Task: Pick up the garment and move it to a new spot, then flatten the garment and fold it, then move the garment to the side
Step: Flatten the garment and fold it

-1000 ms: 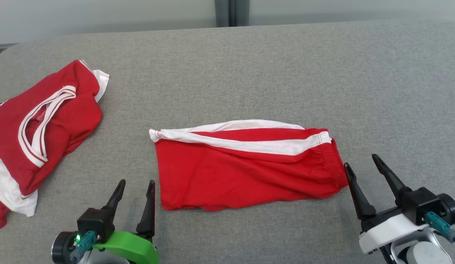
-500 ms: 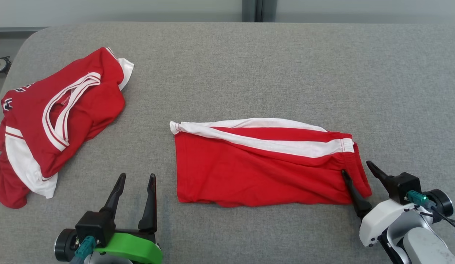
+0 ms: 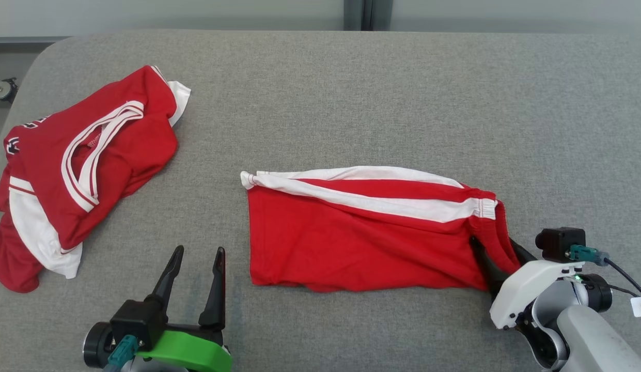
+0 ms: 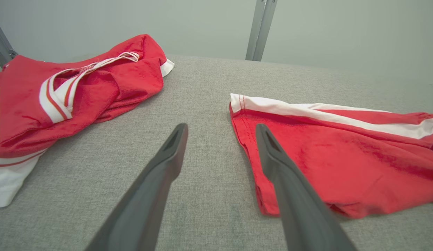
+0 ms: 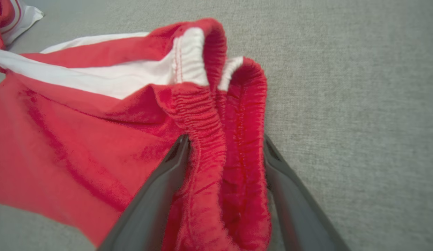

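While otherwise flat, shorts (image 3: 361,243), waistband (image 5: 206,115) inside right gripper (image 5: 225,141).

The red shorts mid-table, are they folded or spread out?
Folded. The shorts lie doubled, one leg over the other, with both white stripes along the far edge. The right wrist view shows two waistband layers.

A crumpled red-and-white jersey (image 3: 88,165) lies at the left of the grey table (image 3: 351,93).
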Available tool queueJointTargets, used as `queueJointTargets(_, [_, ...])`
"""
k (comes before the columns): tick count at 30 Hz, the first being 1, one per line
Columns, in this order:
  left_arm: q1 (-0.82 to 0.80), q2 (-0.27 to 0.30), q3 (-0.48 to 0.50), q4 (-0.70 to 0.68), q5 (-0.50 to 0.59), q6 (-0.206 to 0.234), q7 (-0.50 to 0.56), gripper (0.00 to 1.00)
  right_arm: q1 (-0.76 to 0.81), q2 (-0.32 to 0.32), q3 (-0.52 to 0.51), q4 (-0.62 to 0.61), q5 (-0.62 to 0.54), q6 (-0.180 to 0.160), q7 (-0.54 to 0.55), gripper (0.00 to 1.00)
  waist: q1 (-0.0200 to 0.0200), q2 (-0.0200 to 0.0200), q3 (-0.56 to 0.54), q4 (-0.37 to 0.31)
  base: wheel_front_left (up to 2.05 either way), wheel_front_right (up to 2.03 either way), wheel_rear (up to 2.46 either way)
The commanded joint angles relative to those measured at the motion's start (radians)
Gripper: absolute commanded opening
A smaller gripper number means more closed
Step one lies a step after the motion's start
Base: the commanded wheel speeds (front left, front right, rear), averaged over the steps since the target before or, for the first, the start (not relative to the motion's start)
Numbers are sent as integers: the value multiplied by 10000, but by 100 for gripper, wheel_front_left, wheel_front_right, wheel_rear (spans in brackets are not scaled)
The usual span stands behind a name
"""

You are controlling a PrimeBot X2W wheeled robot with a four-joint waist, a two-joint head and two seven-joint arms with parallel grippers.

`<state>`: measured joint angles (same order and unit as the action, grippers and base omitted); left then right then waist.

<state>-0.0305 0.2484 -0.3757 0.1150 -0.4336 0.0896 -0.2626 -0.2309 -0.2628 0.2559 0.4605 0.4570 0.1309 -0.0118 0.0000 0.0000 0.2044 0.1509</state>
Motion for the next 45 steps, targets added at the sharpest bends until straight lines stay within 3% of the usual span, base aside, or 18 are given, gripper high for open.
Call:
queueJointTargets(1, [182,-96,134,49,127,-120,-25,100,-58,92,156,43,703,-1,299,0,0,0,-9,-7,0,0,0])
queueJointTargets(9, [274,-339,505,100,348,-407,-25,100,-250,-619,-269,-374,3237,-11,1231,0,0,0,34,-184,0,0,0])
queueJointTargets(12, [299,-386,674,73,434,-519,-25,100,-214,-1360,-574,-423,3855,-10,1737,0,0,0,47,-263,0,0,0])
queueJointTargets(18, [338,-530,1048,85,672,-760,-25,100,272,-3159,-2003,401,4199,-8,2188,0,0,0,42,-333,0,0,0])
queueJointTargets(24, [449,-694,1362,52,899,-973,-25,100,374,-3889,-2823,384,3933,-7,2289,0,0,0,63,-469,0,0,0])
queueJointTargets(27, [466,-805,1496,70,994,-1049,-25,100,291,-3805,-2435,-759,3944,-2,2510,0,0,0,80,-558,0,0,0])
queueJointTargets(35, [497,-943,1814,209,1130,-1229,-25,100,594,-3143,-83,-4724,4049,-1,3874,0,0,0,101,-834,0,0,0])
queueJointTargets(39, [371,-995,1867,281,1221,-1322,-26,100,300,-2451,554,-4997,3524,-1,3993,0,0,0,107,-889,0,0,0])
queueJointTargets(45, [228,-1056,1883,397,1333,-1442,-26,100,-344,-1370,987,-4010,2293,-1,3510,0,0,0,153,-875,0,0,0])
